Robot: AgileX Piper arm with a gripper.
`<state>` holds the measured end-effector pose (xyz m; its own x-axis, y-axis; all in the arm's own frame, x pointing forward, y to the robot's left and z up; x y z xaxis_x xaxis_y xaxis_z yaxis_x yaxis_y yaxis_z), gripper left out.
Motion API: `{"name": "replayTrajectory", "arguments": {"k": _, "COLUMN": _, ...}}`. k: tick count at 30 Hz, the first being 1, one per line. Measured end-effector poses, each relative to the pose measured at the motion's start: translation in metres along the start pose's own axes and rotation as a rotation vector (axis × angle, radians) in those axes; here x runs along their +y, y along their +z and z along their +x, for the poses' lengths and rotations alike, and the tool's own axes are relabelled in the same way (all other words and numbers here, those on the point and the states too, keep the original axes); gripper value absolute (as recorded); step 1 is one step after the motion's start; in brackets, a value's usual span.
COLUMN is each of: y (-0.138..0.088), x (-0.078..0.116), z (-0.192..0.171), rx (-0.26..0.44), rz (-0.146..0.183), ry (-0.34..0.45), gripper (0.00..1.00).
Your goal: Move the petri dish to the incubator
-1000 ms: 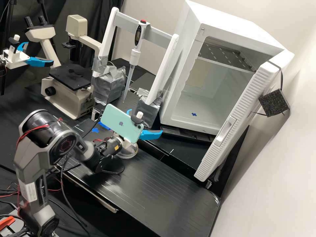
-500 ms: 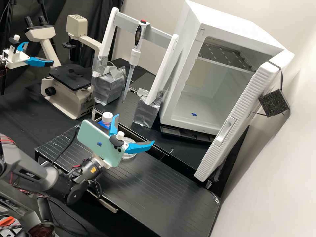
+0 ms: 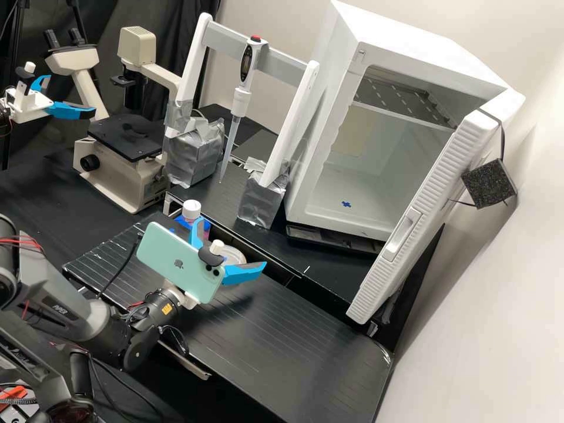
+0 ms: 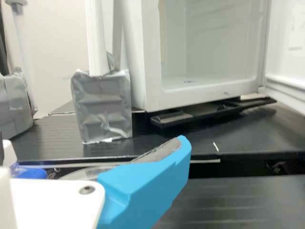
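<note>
I'm holding the white gripper (image 3: 232,242) with its bright blue fingers spread wide apart, nothing clamped in them. The shallow, round, clear petri dish (image 3: 237,254) is sitting just beyond them, partly hidden behind the gripper; it seems to be resting on the black ribbed front bench (image 3: 282,335), near its far edge. That spot is probably serving as the pickup place, since it is lying between me and my target. I'm reading the wide spread as room for the dish's rim, so the fingers aren't knocking it on the way in.

Across the gap, the white box-shaped incubator (image 3: 317,153) is standing with its thick ribbed white door (image 3: 437,194) wide open, presumably so that I'm not needing to work a handle with a dish in the grip. A small blue tape mark (image 3: 346,204) is showing on its floor, likely marking where the dish is meant to go.

The silver-taped block (image 3: 261,202) is bracing one leg of the pipette stand (image 3: 296,117), I judge, and my path is needing to clear it. The transfer is awaiting its grasp: I'm looking at lining up low and level, as a smooth, shallow dish is likely to be slipping or tipping if pinched off-centre.
</note>
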<state>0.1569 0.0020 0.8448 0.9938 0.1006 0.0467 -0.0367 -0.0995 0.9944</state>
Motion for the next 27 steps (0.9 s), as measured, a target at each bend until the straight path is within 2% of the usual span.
{"name": "replayTrajectory", "arguments": {"k": 3, "y": 0.004, "x": 0.001, "z": -0.001, "rx": -0.017, "rz": -0.009, "ry": -0.01, "gripper": 1.0}}
{"name": "replayTrajectory", "arguments": {"k": 12, "y": 0.008, "x": -0.004, "z": -0.006, "rx": -0.025, "rz": -0.072, "ry": -0.104, "gripper": 1.0}}
{"name": "replayTrajectory", "arguments": {"k": 17, "y": 0.013, "x": -0.009, "z": -0.005, "rx": -0.033, "rz": -0.061, "ry": -0.163, "gripper": 1.0}}
{"name": "replayTrajectory", "arguments": {"k": 27, "y": 0.017, "x": -0.009, "z": -0.005, "rx": -0.034, "rz": -0.055, "ry": -0.163, "gripper": 1.0}}
